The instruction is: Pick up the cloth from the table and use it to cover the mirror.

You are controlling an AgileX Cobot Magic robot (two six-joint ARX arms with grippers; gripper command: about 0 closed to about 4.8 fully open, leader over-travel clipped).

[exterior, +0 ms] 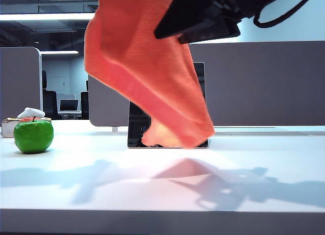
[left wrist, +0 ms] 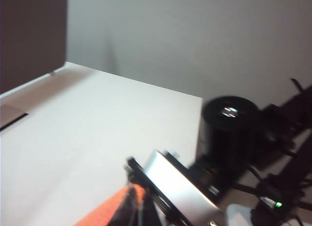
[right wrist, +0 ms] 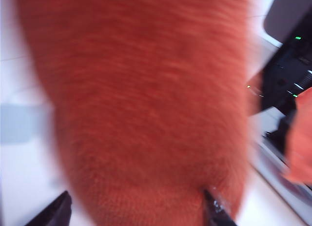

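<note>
Two tools worked high above the desk [exterior: 152, 189], both at the cloth [exterior: 147, 67]. The left tool [left wrist: 141, 206] was clenched, and in its wrist view a fold of the orange cloth sat pinched at its dark tip, low at the edge of that picture. The right tool [right wrist: 136, 214] had its two dark fingertips [right wrist: 217, 214] standing wide apart, released, with the fuzzy bulk of the cloth filling the space between them and most of its wrist view. In the exterior view that tool showed as a black wedge at the top, pressed against the upper right part of the cloth.

From there the cloth hung down as a long slanting drape, wide at the top and narrowing to a corner near the desk. It hung in front of the mirror [exterior: 200, 77], hiding most of the dark panel; only the mirror's upper right edge and its lower left part showed. Whether the cloth touched the mirror could not be told. The mirror stood upright on the desk, in front of a grey partition [exterior: 264, 82].

Well apart to the left, a green apple [exterior: 33, 136] rested on the desk. Shadows of the arms and the cloth lay across the white surface in front.
</note>
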